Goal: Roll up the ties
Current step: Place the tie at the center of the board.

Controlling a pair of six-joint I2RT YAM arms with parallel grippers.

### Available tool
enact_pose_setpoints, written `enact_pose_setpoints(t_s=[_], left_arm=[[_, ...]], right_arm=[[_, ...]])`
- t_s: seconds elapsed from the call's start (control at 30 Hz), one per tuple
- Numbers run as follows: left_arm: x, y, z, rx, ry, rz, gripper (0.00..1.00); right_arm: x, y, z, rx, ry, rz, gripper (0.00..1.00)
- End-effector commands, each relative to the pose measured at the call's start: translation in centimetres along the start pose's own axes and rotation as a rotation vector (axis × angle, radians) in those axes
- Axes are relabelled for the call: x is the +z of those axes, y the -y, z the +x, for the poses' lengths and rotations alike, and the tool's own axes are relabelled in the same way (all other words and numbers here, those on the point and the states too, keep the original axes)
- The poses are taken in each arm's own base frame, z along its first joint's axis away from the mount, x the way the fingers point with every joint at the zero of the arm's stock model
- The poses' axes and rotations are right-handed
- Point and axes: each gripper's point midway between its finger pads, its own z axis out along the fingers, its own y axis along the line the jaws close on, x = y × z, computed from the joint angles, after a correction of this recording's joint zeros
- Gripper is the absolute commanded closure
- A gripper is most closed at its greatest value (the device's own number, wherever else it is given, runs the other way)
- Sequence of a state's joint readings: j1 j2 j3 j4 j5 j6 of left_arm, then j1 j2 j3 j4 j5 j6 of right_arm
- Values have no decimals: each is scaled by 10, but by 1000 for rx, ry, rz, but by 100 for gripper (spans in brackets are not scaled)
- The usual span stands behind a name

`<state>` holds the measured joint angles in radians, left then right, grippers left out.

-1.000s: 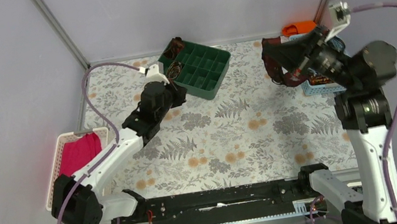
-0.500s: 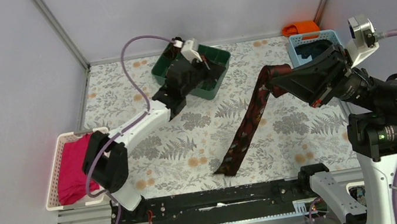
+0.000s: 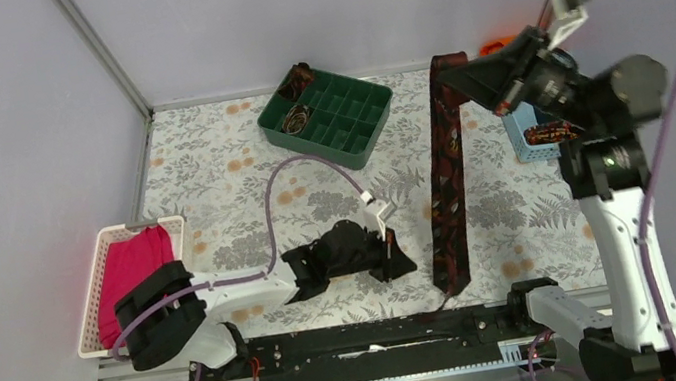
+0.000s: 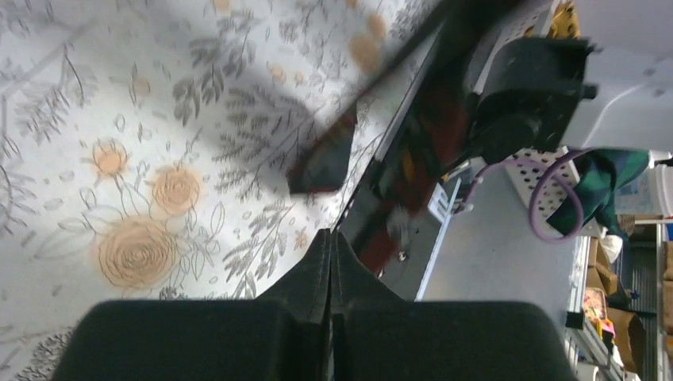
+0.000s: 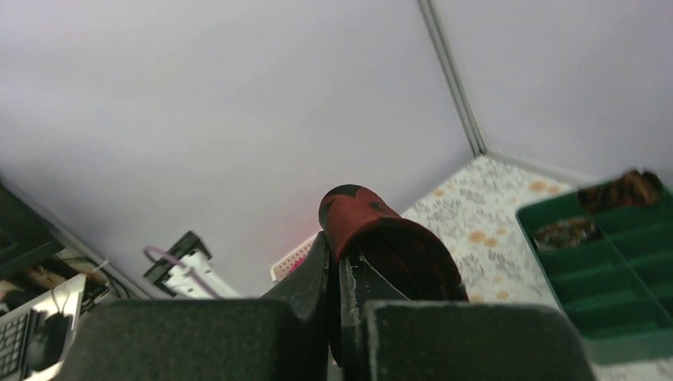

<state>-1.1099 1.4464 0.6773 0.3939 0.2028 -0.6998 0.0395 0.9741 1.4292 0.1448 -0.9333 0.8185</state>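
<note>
Right wrist view shows the right fingers [image 5: 309,294] pinching the folded middle of the tie [image 5: 381,238]. Its length hangs toward the worktop [image 3: 208,159], outside that view. Left fingers [image 4: 313,274] are pressed together, empty, near its blurred tip.

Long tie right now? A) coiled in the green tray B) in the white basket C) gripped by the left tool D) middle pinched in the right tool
D: the right tool is shut on the folded middle of the tie; the left tool is shut on nothing, with the tie's lower tip lying apart from it.
</note>
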Motion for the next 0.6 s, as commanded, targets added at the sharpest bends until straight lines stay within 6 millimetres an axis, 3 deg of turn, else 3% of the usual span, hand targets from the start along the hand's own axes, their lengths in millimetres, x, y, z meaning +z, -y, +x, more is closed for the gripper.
enact_pose_setpoints(t_s=[0.0, 0.13, 0.3, 0.5, 0.57], left_arm=[[7, 0, 21, -22, -12, 34, 99], [29, -17, 39, -16, -82, 3, 100], [46, -29, 35, 30, -112, -67, 100], [32, -58, 6, 121, -41, -256, 100], [21, -70, -7, 111, -16, -291, 100]], right_arm=[[21, 98, 39, 158, -33, 117, 100], [28, 168, 77, 216, -79, 222, 100], [44, 256, 119, 296, -151, 315, 100], [76, 340, 174, 414, -255, 336, 99], [85, 365, 191, 433, -289, 368, 83]])
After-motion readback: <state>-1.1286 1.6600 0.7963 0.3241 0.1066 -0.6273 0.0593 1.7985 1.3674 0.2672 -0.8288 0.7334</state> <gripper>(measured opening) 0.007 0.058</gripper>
